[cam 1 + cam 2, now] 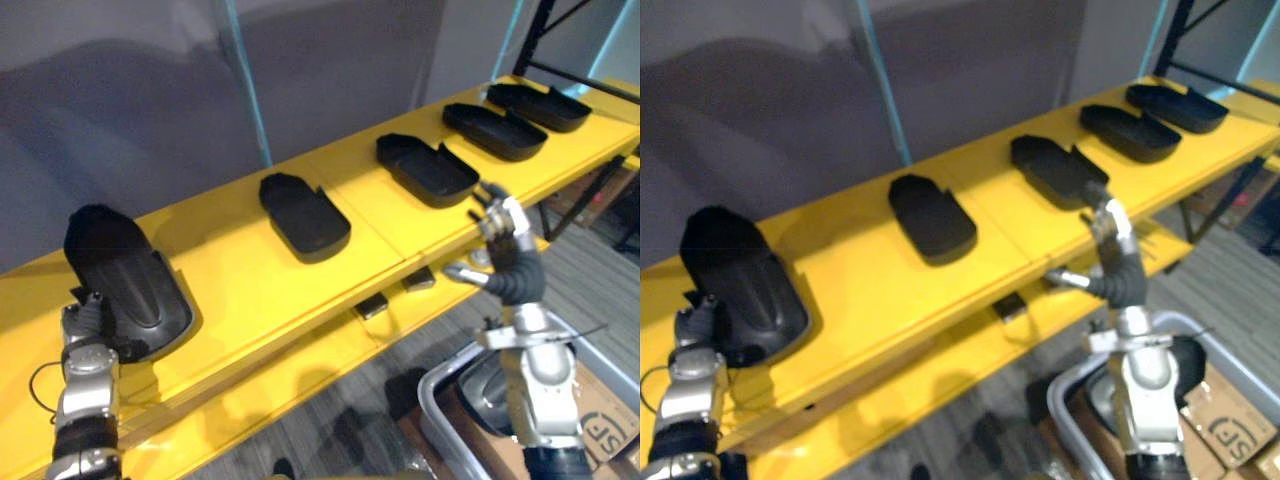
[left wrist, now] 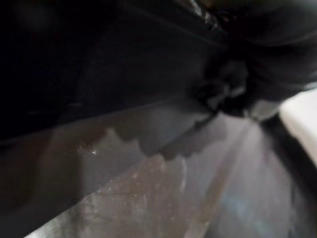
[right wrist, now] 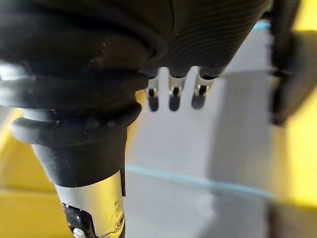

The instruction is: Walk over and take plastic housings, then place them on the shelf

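Note:
Several black plastic housings lie in a row on the yellow shelf [image 1: 250, 290]. The largest housing [image 1: 125, 275] is at the left end, hollow side up. My left hand [image 1: 85, 322] sits against its near left corner, touching the rim; the left wrist view shows the housing's dark surface [image 2: 99, 64] very close. The other housings [image 1: 305, 215] [image 1: 428, 168] [image 1: 495, 130] [image 1: 540, 105] run off to the right. My right hand [image 1: 508, 235] hovers open in front of the shelf edge, just below the third housing, holding nothing, its fingers [image 3: 173, 96] straight.
A grey bin [image 1: 445, 400] stands on the floor at the lower right, with cardboard boxes inside it. Two small black blocks [image 1: 372, 305] [image 1: 418, 278] sit on the lower yellow level. A black rack post [image 1: 540, 30] rises at the top right; a grey wall backs the shelf.

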### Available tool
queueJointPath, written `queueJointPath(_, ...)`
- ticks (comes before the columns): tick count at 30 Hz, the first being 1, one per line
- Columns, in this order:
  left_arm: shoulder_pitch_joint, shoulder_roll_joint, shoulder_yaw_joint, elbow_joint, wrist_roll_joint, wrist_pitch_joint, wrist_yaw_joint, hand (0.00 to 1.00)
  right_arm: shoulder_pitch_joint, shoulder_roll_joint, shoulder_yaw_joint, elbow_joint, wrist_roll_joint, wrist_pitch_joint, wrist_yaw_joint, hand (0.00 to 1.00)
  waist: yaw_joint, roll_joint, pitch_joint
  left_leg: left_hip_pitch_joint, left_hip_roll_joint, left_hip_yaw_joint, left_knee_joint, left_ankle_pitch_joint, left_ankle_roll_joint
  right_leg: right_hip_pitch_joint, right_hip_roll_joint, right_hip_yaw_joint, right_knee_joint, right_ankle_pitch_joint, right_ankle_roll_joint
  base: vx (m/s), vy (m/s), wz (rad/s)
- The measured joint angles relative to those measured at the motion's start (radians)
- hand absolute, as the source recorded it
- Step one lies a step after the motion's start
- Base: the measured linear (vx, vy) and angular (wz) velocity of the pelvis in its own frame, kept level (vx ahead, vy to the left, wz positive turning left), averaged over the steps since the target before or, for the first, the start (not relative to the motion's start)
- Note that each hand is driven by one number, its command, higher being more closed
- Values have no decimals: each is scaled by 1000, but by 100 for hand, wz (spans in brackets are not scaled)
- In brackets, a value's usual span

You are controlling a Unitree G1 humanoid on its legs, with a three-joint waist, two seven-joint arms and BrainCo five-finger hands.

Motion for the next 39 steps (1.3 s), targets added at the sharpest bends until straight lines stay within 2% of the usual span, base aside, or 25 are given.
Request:
queueJointPath(3, -63, 52, -6, 77, 9, 7, -41, 100, 2, 0, 16, 0, 0, 1, 1, 0, -9, 4, 0, -19, -1, 15, 0, 0, 0, -40, -3, 21, 20, -2, -2, -31, 11, -14)
queueJointPath(5, -80, 54, -11, 98, 24, 17, -76, 100, 4, 0, 16, 0, 0, 6, 5, 0, -9, 4, 0, -15, -2, 33, 0, 0, 0, -53, -5, 41, 32, -3, -3, -12, 9, -21)
queueJointPath(8, -117, 54, -81, 138, 80, 34, -146, 100, 18, 0, 19, 0, 1, 21, 11, 0, -15, 9, 3, -14, 0, 38, 0, 0, 0, -64, -5, 49, 46, -8, -9, -4, -3, -9)
queueJointPath(14, -126, 55, -89, 155, 133, 51, -240, 100, 26, 0, 27, 0, 0, 21, 11, 0, -26, 22, 11, -14, 0, 57, 3, 0, 1, -87, -5, 72, 66, -11, -12, -10, -3, -10)
queueJointPath(16, -126, 70, -126, 160, 141, 75, -279, 100, 32, 0, 27, 0, -1, 21, 9, 0, -34, 23, 11, -14, 3, 58, 8, 0, 1, -88, -4, 74, 70, -13, -14, 0, 0, 0)
queueJointPath(20, -133, 90, -137, 175, 154, 109, -309, 100, 38, 0, 27, 0, 0, 23, -3, 0, -36, 23, 11, -12, 6, 62, 16, -4, 0, -91, -3, 83, 80, -16, -16, -30, -4, -4)
queueJointPath(26, -164, 103, -137, 242, 180, 155, -308, 100, 39, -1, 24, -1, 0, 29, -12, 0, -39, 24, 12, -12, 8, 77, 17, -5, -1, -99, 0, 94, 78, -16, -16, -17, 1, -5)
queueJointPath(29, -166, 117, -136, 266, 178, 159, -295, 100, 40, -1, 17, -1, 1, 29, -16, 0, -43, 23, 13, -14, 8, 83, 15, -5, -1, -106, 1, 100, 79, -14, -15, 6, 1, -6)
queueJointPath(37, -193, 118, -117, 280, 153, 164, -189, 100, 41, -1, -8, -9, 1, 30, -19, 0, -62, 13, 25, -13, 8, 86, 15, -6, -3, -106, 2, 102, 76, -13, -14, 1, 0, -1)
queueJointPath(39, -193, 116, -116, 280, 117, 170, -166, 100, 41, -1, -16, -11, 1, 30, -21, 0, -62, 11, 27, -11, 9, 89, 15, -7, -4, -106, 4, 105, 76, -13, -14, 1, -3, -4)
